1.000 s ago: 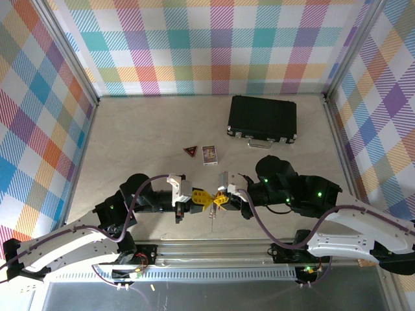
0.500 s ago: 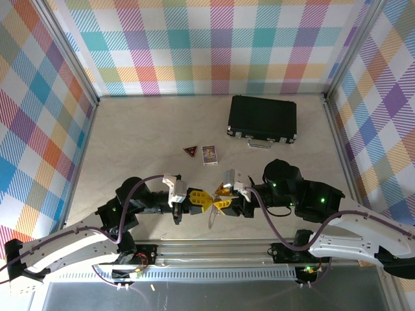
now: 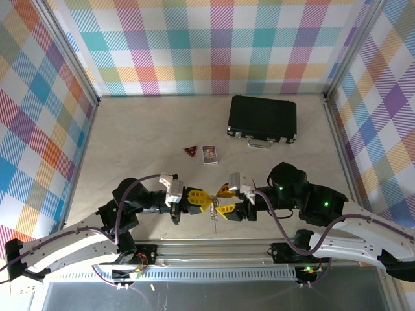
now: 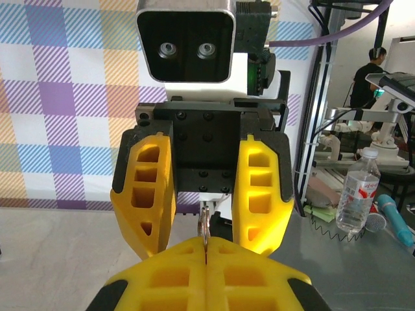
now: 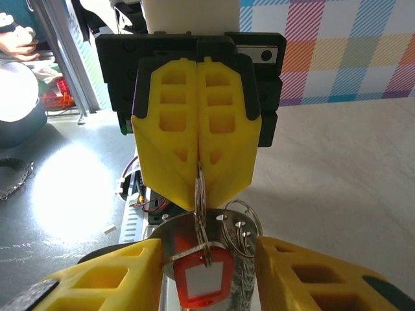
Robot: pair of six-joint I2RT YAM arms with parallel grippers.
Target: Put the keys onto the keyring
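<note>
Silver-grey metal keyring (image 5: 200, 194) hangs over the beige table's (image 3: 142, 142) near edge, pinched in the clenched left gripper (image 4: 206, 246), its small red-tagged key (image 5: 202, 277) dangling between the right gripper's (image 3: 224, 199) parted jaws.

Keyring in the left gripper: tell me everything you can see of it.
The keyring is a thin silver metal loop, seen edge-on, hanging upright, its top pinched between the shut yellow fingers of the left gripper. A red plastic tag with a white insert and some coiled silver rings hang from its lower part. The right gripper's open fingers flank it and appear clear of it.
</note>
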